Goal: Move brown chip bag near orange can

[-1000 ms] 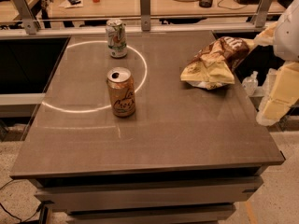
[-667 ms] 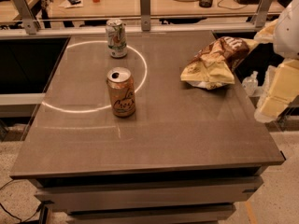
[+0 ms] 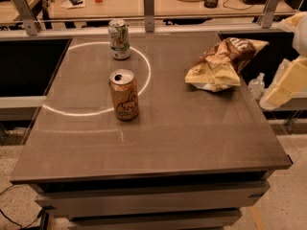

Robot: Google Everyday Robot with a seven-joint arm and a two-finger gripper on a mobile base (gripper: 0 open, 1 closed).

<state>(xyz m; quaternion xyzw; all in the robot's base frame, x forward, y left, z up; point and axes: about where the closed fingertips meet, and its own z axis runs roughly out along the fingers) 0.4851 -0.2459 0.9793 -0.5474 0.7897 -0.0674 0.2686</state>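
The brown chip bag (image 3: 223,63) lies crinkled on the table's far right, dark brown top toward the back, pale yellow part toward the front. The orange can (image 3: 124,94) stands upright left of the table's middle, on the white ring mark, well apart from the bag. My gripper (image 3: 287,83) shows as a pale shape at the right edge, beyond the table's right side, to the right of the bag and a little nearer the front. It touches nothing.
A white and green can (image 3: 119,39) stands upright at the back, behind the orange can. The brown table (image 3: 182,128) has a railing with metal posts behind it. A small clear bottle (image 3: 257,85) sits off the table's right edge.
The pale arm and gripper at the right edge have shifted slightly up and to the right. The bag and both cans have not moved.
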